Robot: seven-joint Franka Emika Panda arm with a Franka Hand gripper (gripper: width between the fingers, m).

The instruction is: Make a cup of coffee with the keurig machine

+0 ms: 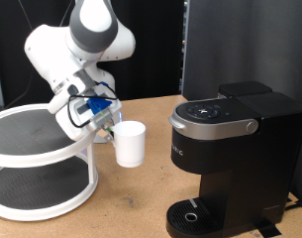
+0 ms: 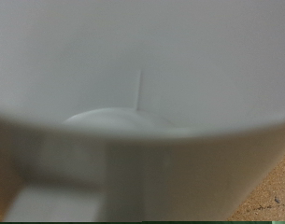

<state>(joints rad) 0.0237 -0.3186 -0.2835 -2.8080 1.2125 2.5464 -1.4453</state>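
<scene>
The hand (image 1: 104, 117) sits at the end of the white arm (image 1: 79, 45), just to the left of the cup (image 1: 130, 144) in the exterior view, close against its upper left side. The fingers are pinching the cup, though from outside they are hard to pick out among the blue and white parts of the wrist, and the wrist view shows no fingertips at all.

That wrist view is filled by the cup (image 2: 142, 84), very close and blurred: its pale inner wall, a thin straight mark running down it, and the rim curving across the lower part. A strip of brown tabletop (image 2: 268, 201) shows in one corner.

The cup is held upright above the tabletop (image 1: 141, 188), between a round two-tier white rack (image 1: 37, 149) on the left and the keurig machine (image 1: 230, 149) on the right. It is well apart from the machine and not on its drip tray (image 1: 193, 216), which lies at the machine's near foot. The machine's lid is down, its silver handle facing left.
</scene>
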